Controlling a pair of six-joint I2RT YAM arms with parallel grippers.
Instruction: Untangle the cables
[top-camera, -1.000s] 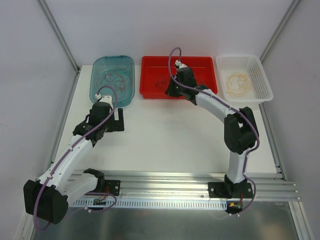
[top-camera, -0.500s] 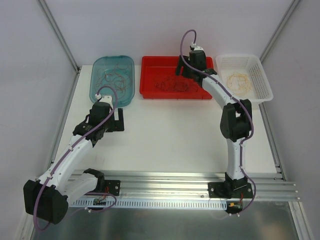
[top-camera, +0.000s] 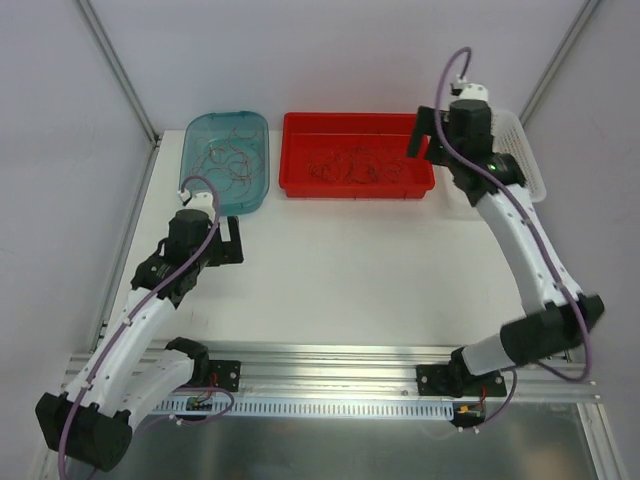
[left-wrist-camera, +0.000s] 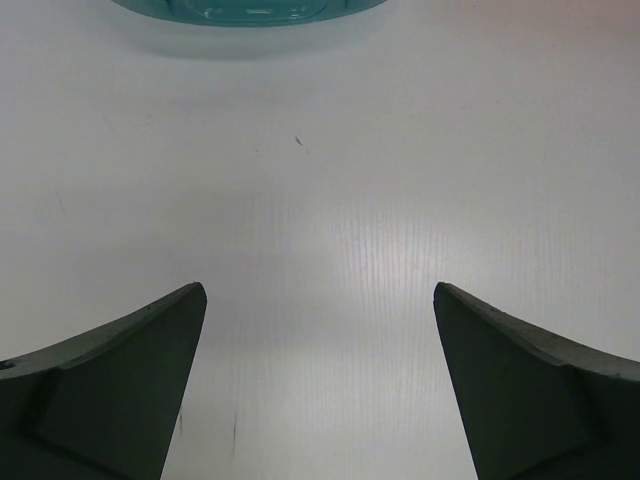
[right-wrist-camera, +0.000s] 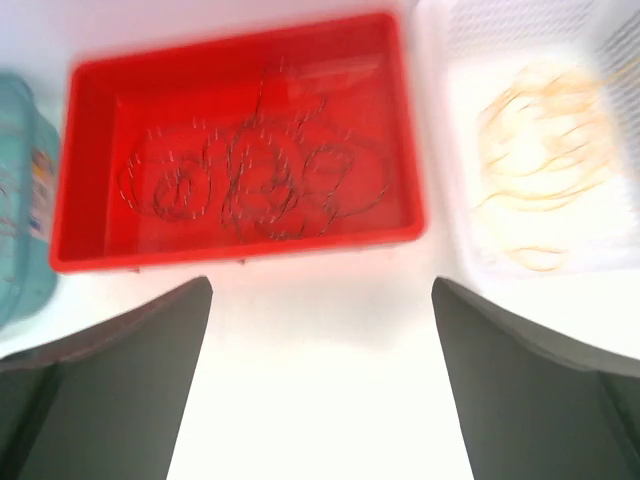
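End effector, right: the right gripper (right-wrist-camera: 320, 282) has its jaws spread wide with nothing between them; only bare table (right-wrist-camera: 320, 400) shows between the fingers.
Position, right: upper right of the top view, raised near the gap between the red tray (top-camera: 358, 189) and the basket (top-camera: 530, 165).
Change, right arm: a second ago this gripper was closed and above the red tray, left of centre. It has since lifted, swung to the right and opened.
Change, cables: the dark cables (right-wrist-camera: 250, 180) lay in a tight clump left of centre in the red tray. They now spread as several loops across most of the tray floor.
Cables elsewhere: the yellow cables (right-wrist-camera: 540, 165) lie coiled in the basket, and the mixed cables (top-camera: 228, 158) lie in the teal tray (top-camera: 188, 175) at upper left. Both look as they did before.
End effector, left: the left gripper (left-wrist-camera: 318, 286) is fully spread and empty, over bare table just below the teal tray. Its opening is unchanged.
Meaning for task: judged a pull-and-release pass. The clump is loosened, but no strand left the red tray, and the loops there still cross.
Next step, judged: take a single loop at the edge of the spread.
Risk: the strands are hair-thin, so a grasp may catch several or none.
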